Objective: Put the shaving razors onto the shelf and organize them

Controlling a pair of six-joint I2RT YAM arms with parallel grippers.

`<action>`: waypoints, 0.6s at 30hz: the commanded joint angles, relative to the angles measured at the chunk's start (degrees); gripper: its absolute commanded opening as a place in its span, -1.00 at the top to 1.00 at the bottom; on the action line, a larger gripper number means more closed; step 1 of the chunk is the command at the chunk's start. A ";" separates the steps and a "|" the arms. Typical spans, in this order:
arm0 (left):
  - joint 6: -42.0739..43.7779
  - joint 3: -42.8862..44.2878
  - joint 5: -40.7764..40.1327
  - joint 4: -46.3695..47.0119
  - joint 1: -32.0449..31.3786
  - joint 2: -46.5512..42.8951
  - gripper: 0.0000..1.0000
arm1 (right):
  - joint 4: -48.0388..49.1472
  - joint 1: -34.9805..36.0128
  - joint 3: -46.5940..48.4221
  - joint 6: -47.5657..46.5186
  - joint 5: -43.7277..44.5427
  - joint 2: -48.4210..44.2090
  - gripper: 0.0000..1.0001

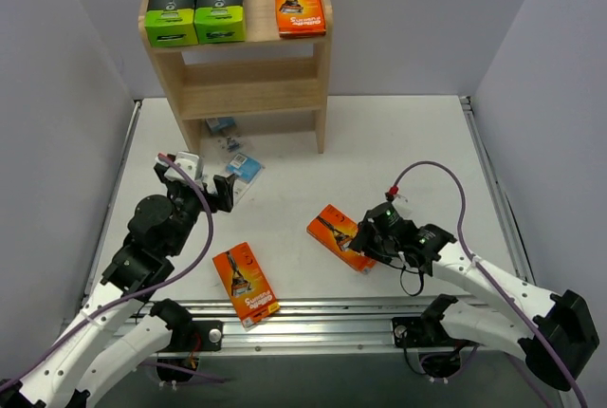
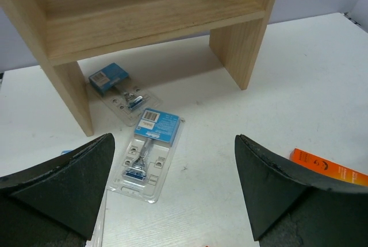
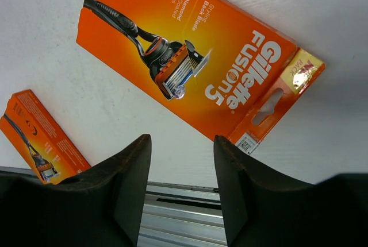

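Hovering right jaws half-open, orange box [image 3: 190, 57] beyond tips, seemingly untouched; left jaws wide.

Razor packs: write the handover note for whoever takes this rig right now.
Left gripper: open, empty, pointing at the near blister pack.
Right gripper: jaws apart, empty, at the right orange box.
Done: green boxes and shelved orange box on the shelf's top tier.
Left: right orange box, front orange box, near blister pack, far blister pack under the shelf, all on the table.
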 commanded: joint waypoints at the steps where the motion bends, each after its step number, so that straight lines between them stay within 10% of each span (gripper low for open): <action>1: 0.99 0.57 -6.40 1.05 -0.61 -1.83 -0.88 | -3.40 2.85 -2.02 8.93 7.94 -3.65 0.16; 18: 0.29 1.10 -5.88 -0.18 -2.54 -2.80 -0.88 | -9.30 5.76 -10.02 15.80 12.70 -10.17 0.40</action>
